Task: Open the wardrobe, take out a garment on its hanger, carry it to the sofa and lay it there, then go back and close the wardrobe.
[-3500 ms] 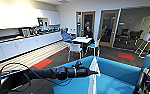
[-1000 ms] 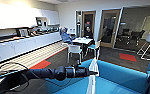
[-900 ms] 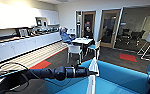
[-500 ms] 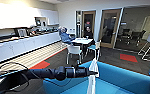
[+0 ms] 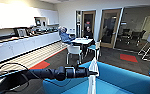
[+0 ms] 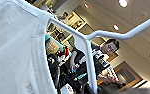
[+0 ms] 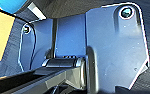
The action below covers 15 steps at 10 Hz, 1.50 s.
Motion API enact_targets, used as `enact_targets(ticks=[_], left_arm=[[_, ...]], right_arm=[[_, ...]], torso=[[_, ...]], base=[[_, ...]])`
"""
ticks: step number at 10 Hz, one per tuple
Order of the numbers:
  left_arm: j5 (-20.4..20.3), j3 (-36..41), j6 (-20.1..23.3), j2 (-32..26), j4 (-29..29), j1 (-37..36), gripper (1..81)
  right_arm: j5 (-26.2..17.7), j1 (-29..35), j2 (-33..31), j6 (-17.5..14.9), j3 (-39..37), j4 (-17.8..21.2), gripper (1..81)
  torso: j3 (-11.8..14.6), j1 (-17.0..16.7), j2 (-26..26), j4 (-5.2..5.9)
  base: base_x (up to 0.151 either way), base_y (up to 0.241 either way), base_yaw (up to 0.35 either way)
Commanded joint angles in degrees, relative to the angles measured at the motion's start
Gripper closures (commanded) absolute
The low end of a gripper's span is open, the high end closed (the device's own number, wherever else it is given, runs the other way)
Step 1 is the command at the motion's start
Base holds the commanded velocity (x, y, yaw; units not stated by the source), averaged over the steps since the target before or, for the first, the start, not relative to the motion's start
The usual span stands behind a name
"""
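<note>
sofa (image 5: pixel 131 80) had drawn closer over the last seconds; carry nearly done. left pincer (image 5: pixel 92 73) gripped the hanger (image 6: pixel 91 50), shirt (image 5: pixel 93 75) hanging above the sofa seat. right pincer: cannot tell.

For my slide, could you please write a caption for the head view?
Left arm holds the white garment over the blue sofa, a white table behind.
</note>
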Motion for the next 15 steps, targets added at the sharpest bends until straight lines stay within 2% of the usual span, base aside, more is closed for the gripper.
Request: enact_targets(ticks=[1, 7, 9, 10, 11, 15], left_arm=[[-2.8, -1.5, 1.0, 1.2, 1.6, -8.8, 81.1], [-2.6, -12.3, 1.0, 4.4, 4.4, -8.3, 81.1], [0.1, -15.6, 1.1, 4.1, 5.5, -8.1, 81.1], [0.1, -17.3, 1.0, 4.0, 6.3, -7.9, 81.1], [0.1, -19.5, 1.0, 3.9, 6.5, -7.9, 81.1], [0.0, -29.1, 0.9, 5.0, 7.1, -7.9, 81.1]], right_arm=[[-3.2, 2.1, 0.7, -0.3, 0.6, 0.1, 1.0], [-3.2, 1.9, 0.7, -0.3, 0.6, 0.1, 1.0], [-3.2, 1.9, 0.7, -0.3, 0.6, 0.1, 1.0], [-3.2, 1.9, 0.7, -0.3, 0.6, 0.1, 1.0], [-3.2, 1.9, 0.7, -0.3, 0.6, 0.1, 1.0], [-3.2, 1.9, 0.7, -0.3, 0.6, 0.1, 1.0]], torso=[[-3.2, 0.0, 0.0, 0.0], [-14.0, 0.0, 0.0, 0.0], [-17.7, 0.0, 0.0, 0.0], [-14.5, 0.0, 0.1, 0.0], [-16.0, 0.0, 0.1, 0.0], [-16.9, 0.0, 0.1, 0.0]], base=[[0.0, 0.0, 0.0], [0.0, 0.0, 0.0], [0.0, 0.0, 0.0], [0.0, 0.0, 0.0], [0.0, 0.0, 0.0], [0.0, 0.0, 0.0]])
